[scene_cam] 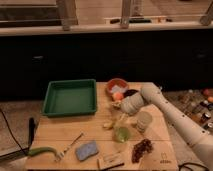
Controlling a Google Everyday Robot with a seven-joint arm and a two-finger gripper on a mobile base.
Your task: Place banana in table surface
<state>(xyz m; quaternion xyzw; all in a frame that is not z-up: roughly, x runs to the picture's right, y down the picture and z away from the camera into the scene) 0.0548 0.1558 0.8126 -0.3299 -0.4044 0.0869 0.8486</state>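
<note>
The banana (108, 124) is a short pale-yellow piece lying on the light wooden table surface (65, 131), near the middle and just right of the green tray. My gripper (119, 114) hangs at the end of the white arm (165, 107) that reaches in from the right. It is just above and to the right of the banana, close to it. I cannot tell whether it touches the banana.
A green tray (70, 97) stands back left. An orange bowl (117, 85) and a dark bowl (131, 93) stand behind the gripper. A yellow-green cup (121, 133) and a clear cup (144, 120) stand in front. A long green vegetable (42, 150), a fork (70, 145), a blue sponge (87, 149), a snack bar (111, 161) and a dark bunch (142, 148) lie along the front edge.
</note>
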